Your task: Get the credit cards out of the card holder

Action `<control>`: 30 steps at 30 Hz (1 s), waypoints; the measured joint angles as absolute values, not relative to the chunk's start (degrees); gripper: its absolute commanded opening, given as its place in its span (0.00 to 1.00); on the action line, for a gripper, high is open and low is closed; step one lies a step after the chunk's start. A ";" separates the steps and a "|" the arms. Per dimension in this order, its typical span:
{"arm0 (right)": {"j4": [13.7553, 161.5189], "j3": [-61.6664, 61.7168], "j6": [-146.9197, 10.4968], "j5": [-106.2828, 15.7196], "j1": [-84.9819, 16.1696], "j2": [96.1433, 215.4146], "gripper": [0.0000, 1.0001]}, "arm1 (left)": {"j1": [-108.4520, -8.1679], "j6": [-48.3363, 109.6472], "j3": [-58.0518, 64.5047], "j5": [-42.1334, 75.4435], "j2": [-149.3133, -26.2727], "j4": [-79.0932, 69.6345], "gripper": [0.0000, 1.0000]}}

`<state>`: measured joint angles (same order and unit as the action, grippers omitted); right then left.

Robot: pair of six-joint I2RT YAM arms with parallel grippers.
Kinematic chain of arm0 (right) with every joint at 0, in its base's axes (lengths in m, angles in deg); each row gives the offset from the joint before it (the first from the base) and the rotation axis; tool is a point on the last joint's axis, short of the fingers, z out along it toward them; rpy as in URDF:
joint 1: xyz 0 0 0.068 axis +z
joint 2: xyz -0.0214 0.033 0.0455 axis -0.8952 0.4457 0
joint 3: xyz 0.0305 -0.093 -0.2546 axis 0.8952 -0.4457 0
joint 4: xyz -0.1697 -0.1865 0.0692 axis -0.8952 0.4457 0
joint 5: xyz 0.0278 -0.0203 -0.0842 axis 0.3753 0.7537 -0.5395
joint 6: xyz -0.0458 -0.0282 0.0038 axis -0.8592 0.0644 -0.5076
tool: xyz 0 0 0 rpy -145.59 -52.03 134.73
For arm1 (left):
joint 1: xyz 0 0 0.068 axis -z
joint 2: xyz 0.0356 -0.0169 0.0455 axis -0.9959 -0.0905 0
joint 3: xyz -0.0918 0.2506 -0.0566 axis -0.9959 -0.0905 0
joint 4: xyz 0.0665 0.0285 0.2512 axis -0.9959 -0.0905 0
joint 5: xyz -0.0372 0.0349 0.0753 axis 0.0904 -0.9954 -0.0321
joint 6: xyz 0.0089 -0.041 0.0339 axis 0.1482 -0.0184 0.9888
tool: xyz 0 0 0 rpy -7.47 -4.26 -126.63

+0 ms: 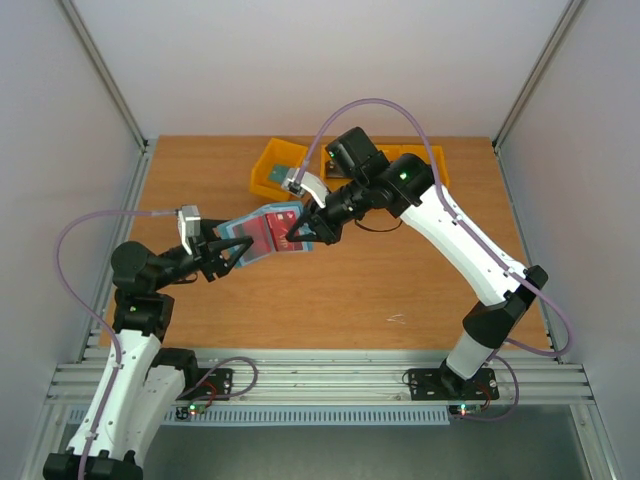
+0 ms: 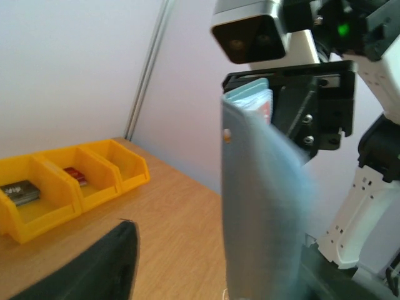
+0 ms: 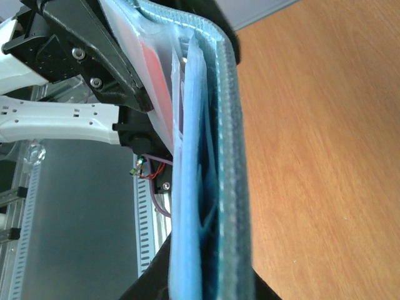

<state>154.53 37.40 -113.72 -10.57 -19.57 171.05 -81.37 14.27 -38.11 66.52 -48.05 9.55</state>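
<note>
The slate-blue card holder [image 1: 262, 232] hangs in the air between both grippers, with red credit cards [image 1: 272, 233] showing in its pockets. My right gripper [image 1: 305, 228] is shut on the holder's right end. In the right wrist view the holder [image 3: 232, 156] stands edge-on between the fingers [image 3: 145, 289], with light blue pocket layers and a red card [image 3: 156, 72]. My left gripper [image 1: 230, 255] is at the holder's left end. In the left wrist view the holder's cover [image 2: 262, 206] lies near the right finger, and a wide gap separates it from the left finger [image 2: 100, 269].
Yellow bins [image 1: 278, 172] stand at the back of the wooden table. In the left wrist view the bins [image 2: 59, 209] hold a dark card [image 2: 22, 190] and a red card [image 2: 76, 175]. White walls enclose the table on the left, back and right.
</note>
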 measured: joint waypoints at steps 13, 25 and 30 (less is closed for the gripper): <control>154.68 37.40 -113.85 -6.09 -20.79 171.05 0.01 | -81.37 13.00 -37.87 69.63 -48.31 10.38 0.52; 155.79 37.40 -114.95 -3.03 -24.27 170.95 0.01 | -82.35 14.40 -37.83 69.04 -48.31 9.70 0.56; 157.02 37.40 -115.54 -2.58 -25.34 170.33 0.01 | -82.55 14.42 -37.83 69.04 -48.33 9.66 0.56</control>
<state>157.02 37.40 -115.54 -2.58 -25.34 170.33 -82.55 14.42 -37.83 69.04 -48.33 9.66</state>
